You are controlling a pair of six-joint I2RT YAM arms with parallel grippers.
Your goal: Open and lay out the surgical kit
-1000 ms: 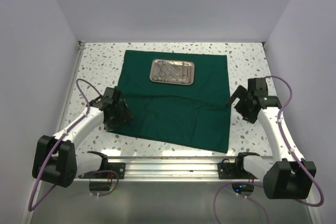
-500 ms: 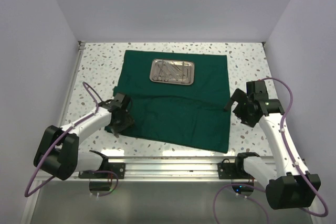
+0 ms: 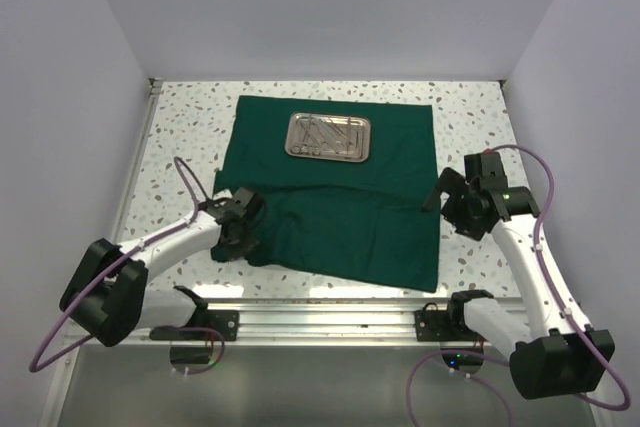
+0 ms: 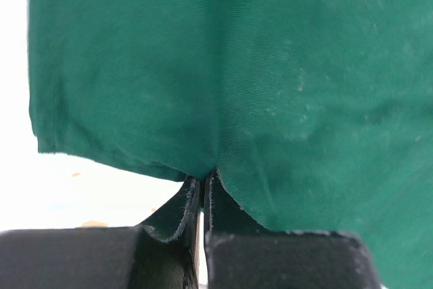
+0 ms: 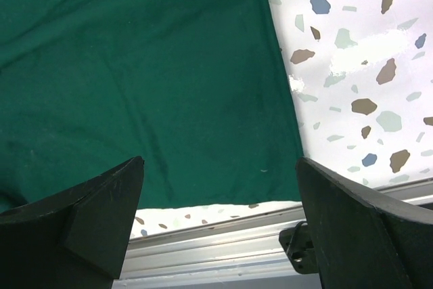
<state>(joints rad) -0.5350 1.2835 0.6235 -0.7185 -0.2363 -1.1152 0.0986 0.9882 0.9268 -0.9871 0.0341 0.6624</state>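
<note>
Tabletop: drape (in left pincer)

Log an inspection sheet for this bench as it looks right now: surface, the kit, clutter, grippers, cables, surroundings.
Surface: white speckled table, with a metal rail along the near edge.
Job's things: green cloth spread out, puckered at its near left edge. A steel tray sits on its far half, with instruments inside, too small to tell apart.
Clutter: nothing seen.
Grippers: left gripper shut on the cloth's edge. Right gripper open above the near right corner, holding nothing.
Cables: purple cables, one looping beside each arm.
Surroundings: plain pale walls on three sides.
</note>
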